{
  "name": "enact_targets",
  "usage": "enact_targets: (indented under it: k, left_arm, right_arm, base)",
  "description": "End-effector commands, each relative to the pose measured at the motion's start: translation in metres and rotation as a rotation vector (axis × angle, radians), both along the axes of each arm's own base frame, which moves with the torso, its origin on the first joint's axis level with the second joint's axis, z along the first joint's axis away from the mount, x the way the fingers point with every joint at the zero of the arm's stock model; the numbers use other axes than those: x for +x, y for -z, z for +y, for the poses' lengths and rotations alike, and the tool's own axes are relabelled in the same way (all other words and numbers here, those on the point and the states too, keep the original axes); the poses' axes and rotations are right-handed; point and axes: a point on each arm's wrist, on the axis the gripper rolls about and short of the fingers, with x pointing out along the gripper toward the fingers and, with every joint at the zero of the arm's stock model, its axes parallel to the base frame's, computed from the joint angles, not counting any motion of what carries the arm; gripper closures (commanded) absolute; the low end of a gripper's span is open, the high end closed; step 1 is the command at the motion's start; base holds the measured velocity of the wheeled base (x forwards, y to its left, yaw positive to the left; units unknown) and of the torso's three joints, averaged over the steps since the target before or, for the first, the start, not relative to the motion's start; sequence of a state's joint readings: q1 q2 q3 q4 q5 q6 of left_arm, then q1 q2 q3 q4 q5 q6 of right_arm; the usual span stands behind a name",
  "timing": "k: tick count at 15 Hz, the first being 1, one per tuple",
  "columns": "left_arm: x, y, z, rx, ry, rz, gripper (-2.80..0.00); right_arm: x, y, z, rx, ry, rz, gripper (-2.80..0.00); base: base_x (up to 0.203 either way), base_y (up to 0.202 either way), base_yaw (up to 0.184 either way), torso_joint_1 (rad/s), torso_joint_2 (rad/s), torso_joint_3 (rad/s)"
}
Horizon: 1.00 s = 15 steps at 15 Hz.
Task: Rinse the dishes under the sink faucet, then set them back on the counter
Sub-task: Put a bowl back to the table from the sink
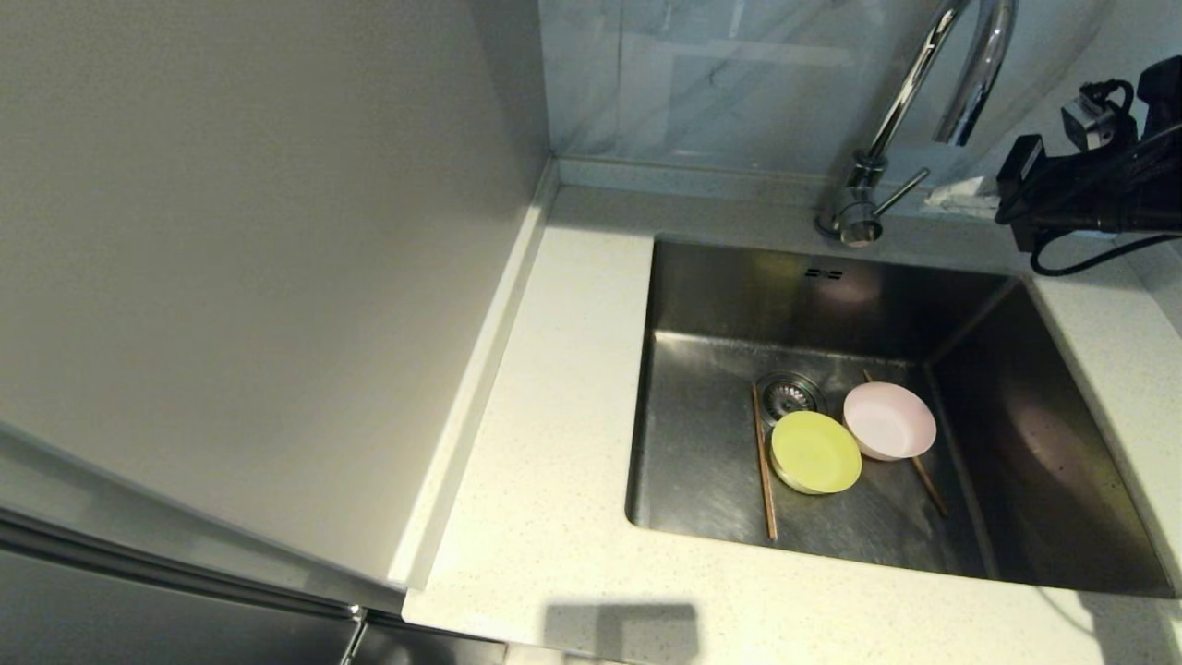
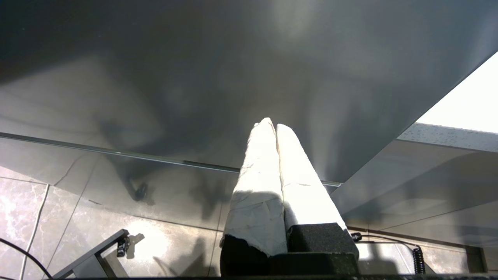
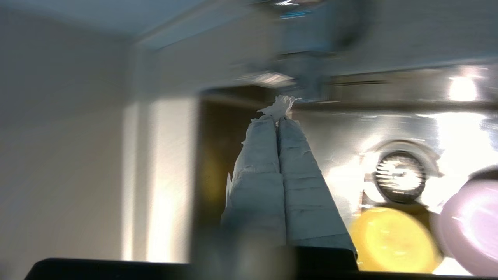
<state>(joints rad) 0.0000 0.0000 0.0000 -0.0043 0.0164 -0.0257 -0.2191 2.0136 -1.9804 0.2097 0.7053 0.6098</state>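
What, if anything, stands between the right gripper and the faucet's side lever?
Nothing visible does. The right gripper, shut, is up at the sink's back right corner; bare counter separates it from the lever.

text: none legible | labels: none | numbers: none
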Motion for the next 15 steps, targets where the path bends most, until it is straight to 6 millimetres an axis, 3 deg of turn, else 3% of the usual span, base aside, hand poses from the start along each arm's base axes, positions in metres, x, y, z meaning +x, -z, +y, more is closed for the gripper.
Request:
enact_targets:
  k: [1, 6, 15]
  left_arm:
    - [0.000, 0.000, 0.000, 0.000, 0.000, -0.003, 0.00]
    - [0.000, 0.000, 0.000, 0.000, 0.000, -0.003, 0.00]
    - [0.000, 0.000, 0.000, 0.000, 0.000, -0.003, 0.00]
  right_arm:
    - [-0.011, -0.015, 0.004, 0.004, -0.054, -0.043, 0.00]
    - [-0.004, -0.013, 0.011, -0.006, -0.070, -0.070, 0.00]
    - [0.027, 0.009, 0.012, -0.032, -0.036, -0.131, 0.00]
  base:
    - [0.000, 0.000, 0.000, 0.000, 0.00, 0.000]
    - [0.000, 0.000, 0.000, 0.000, 0.00, 0.000]
    - [0.000, 0.000, 0.000, 0.000, 0.00, 0.000]
